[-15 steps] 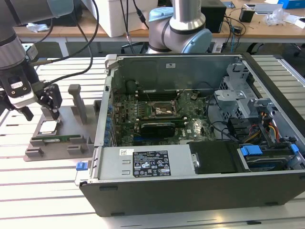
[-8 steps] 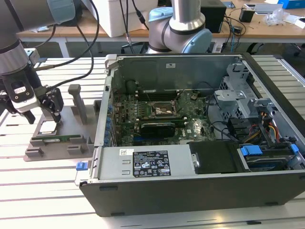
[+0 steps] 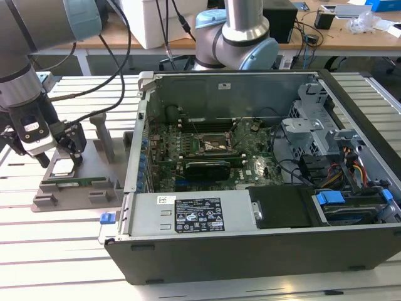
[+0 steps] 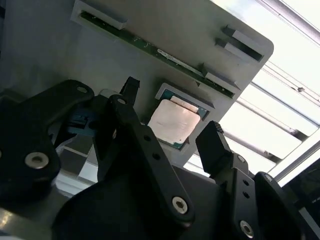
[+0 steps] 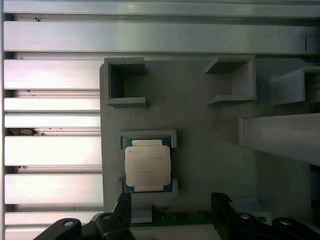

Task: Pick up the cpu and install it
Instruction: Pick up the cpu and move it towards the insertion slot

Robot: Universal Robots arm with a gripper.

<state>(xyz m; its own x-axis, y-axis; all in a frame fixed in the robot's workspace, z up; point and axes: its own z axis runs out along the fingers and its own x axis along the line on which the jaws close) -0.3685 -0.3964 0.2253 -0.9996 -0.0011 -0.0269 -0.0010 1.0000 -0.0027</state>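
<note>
From my station I see the gripper [image 3: 59, 157] released, its two black fingers spread wide and hanging just above the cpu [image 3: 62, 167], one finger to each side and neither touching it. The cpu lies flat in a shallow square pocket of a grey fixture [image 3: 94, 188], at the exterior view's left edge, about mid-height in the frame and well apart from the socket [image 3: 216, 146].

In the first wrist view the cpu [image 5: 147, 162] shows its silver top with a thin green rim, seated square in the pocket, and the gripper [image 5: 171, 202] frames the space just beside it. The second wrist view shows the same spread: the gripper [image 4: 170, 107] open around the cpu [image 4: 172, 122], with a long green memory stick [image 4: 150, 47] standing on edge in a slot of the fixture [image 4: 100, 65] nearby.

The fixture rests on a table [image 3: 62, 251] of pale aluminium slats with dark grooves between them; those slats [image 5: 50, 150] run beside the fixture plate [image 5: 210, 150] in the first wrist view. An open computer case [image 3: 263, 251] lies on its side across the centre and the exterior view's right, the green motherboard [image 3: 250, 166] exposed inside. The arm [image 3: 241, 28] rises behind the case at the top of the frame. Beyond it stands a wooden desk [image 3: 338, 34], and black cables [image 3: 128, 44] hang in the upper left.
</note>
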